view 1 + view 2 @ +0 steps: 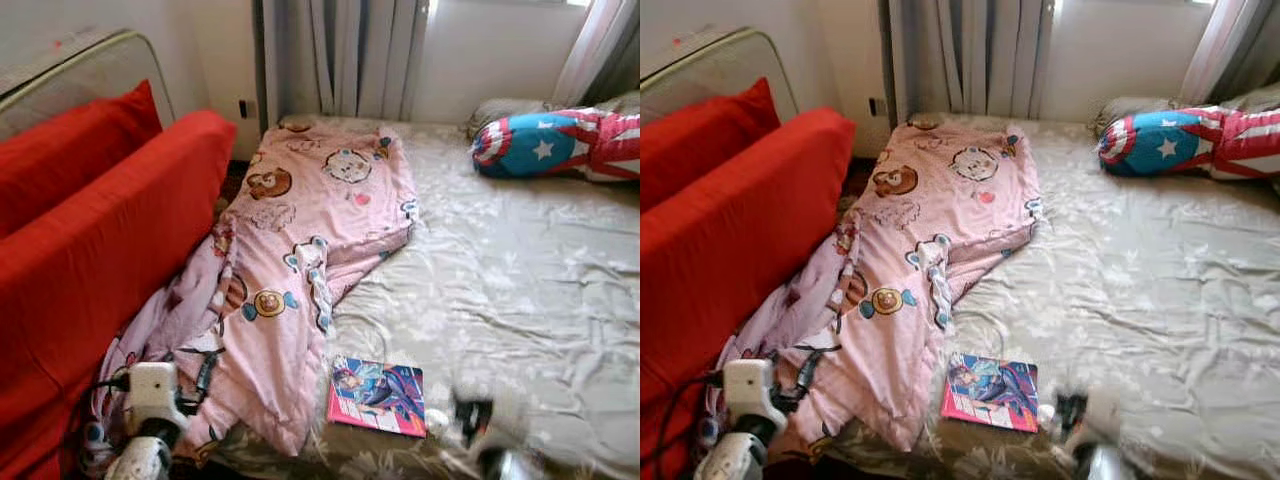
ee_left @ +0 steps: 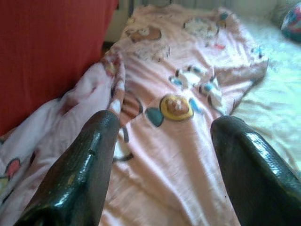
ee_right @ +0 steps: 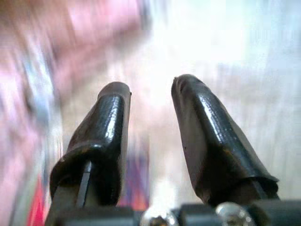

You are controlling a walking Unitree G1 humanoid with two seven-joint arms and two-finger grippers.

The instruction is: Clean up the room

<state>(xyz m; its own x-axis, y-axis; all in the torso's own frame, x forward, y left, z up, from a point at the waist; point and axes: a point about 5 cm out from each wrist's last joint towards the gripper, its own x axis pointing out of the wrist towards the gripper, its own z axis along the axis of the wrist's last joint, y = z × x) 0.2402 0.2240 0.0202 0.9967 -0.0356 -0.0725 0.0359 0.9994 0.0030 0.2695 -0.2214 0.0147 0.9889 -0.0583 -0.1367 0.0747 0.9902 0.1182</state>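
Left eye view: pink blanket (image 1: 300,260) with cartoon animals runs from upper middle down to lower left, on bed (image 1: 520,290). Red sofa (image 1: 90,260) fills left side. Book (image 1: 378,396) lies at bottom middle, just right of blanket. Star pillow (image 1: 560,143) at upper right. Left gripper (image 1: 205,368) at lower left, over blanket. Right gripper (image 1: 470,420) at bottom right – blurred.

Left wrist view: fingers (image 2: 89,169) spread wide, nothing between – blanket beyond.

Right wrist view: blurred; fingers (image 3: 101,136) apart, holding nothing.
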